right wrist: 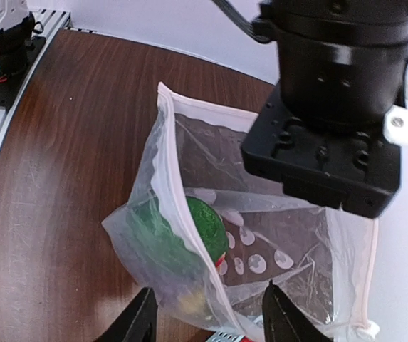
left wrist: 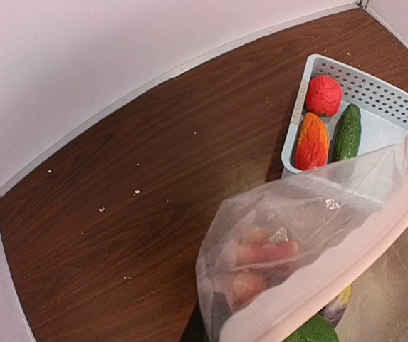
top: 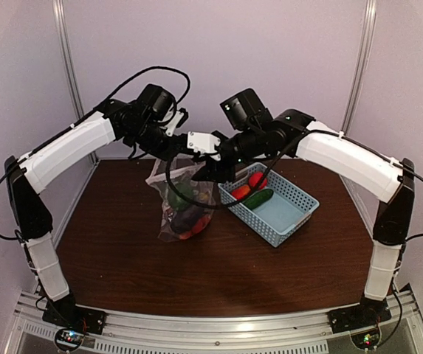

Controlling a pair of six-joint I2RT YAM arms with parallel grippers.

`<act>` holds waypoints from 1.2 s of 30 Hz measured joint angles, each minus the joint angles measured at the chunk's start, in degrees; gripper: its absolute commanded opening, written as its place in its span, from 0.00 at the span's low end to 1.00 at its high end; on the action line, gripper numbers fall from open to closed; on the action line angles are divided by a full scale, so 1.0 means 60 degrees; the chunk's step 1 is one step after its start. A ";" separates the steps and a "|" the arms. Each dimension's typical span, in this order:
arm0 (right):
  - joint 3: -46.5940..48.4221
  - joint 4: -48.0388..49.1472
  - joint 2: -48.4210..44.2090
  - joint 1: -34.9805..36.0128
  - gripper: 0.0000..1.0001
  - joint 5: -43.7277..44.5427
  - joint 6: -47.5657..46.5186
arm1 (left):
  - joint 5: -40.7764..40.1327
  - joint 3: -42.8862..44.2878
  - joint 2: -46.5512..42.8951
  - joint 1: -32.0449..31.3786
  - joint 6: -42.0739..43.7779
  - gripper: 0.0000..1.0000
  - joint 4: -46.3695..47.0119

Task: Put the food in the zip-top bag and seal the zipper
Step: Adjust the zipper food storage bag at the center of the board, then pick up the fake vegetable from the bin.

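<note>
1. The zip-top bag (top: 184, 208) stands near the middle of the table (top: 122, 251), just toward 11 o'clock. Its top is drawn up to where the two wrists meet.
2. Only the right wrist view looks into the mouth. The zipper (right wrist: 174, 160) is parted, and one green pepper (right wrist: 205, 219) lies just under that rim.
3. The overhead view alone shows the lower load: one dark eggplant (top: 187, 217), with red pieces (top: 196, 228) below it at 5 o'clock. Their number cannot be told through the plastic.
4. In the left wrist view the pale pink zipper strip runs from 2 o'clock down to 7 o'clock. Pinkish lumps blur behind the film.
5. The right gripper (right wrist: 211, 288) is spread wide. Its two fingers (right wrist: 141, 320) stand either side of the bag's near end and pinch nothing.
6. The left gripper (right wrist: 325, 135) shows as a black block over the bag's far rim. Its fingers are mostly hidden in every view, so whether it grips the bag cannot be told.
7. The blue basket (top: 296, 214) sits at 3 o'clock of the bag, just beside it.
8. It holds three pieces, best seen in the left wrist view: one round red piece (left wrist: 323, 95), one orange-red piece (left wrist: 312, 141) and one cucumber (left wrist: 347, 132).
</note>
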 measured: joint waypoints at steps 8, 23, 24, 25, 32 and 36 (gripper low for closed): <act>0.0459 -0.0699 -0.1184 -0.1734 0.53 -0.1727 0.0495 | 0.0291 0.0539 -0.0193 0.0036 0.0178 0.00 -0.0138; -0.3053 -0.0681 0.0310 -0.4462 0.55 -0.1486 -0.1967 | 0.1825 -0.1519 -0.0477 0.0044 -0.0415 0.00 0.0368; -0.3053 -0.0685 0.0539 -0.4462 0.56 -0.1410 -0.2113 | 0.1887 -0.1606 -0.0517 0.0044 -0.0477 0.00 0.0415; -0.3053 -0.0656 0.0725 -0.4462 0.56 -0.1311 -0.2277 | 0.1934 -0.1694 -0.0565 0.0044 -0.0521 0.00 0.0499; -0.2444 -0.0623 0.1920 -0.4462 0.61 -0.0346 -0.3235 | 0.2146 -0.2116 -0.0856 0.0044 -0.0801 0.00 0.0849; -0.1821 -0.0601 0.2641 -0.4462 0.62 0.0102 -0.3541 | 0.2171 -0.2269 -0.0943 0.0044 -0.0874 0.00 0.0991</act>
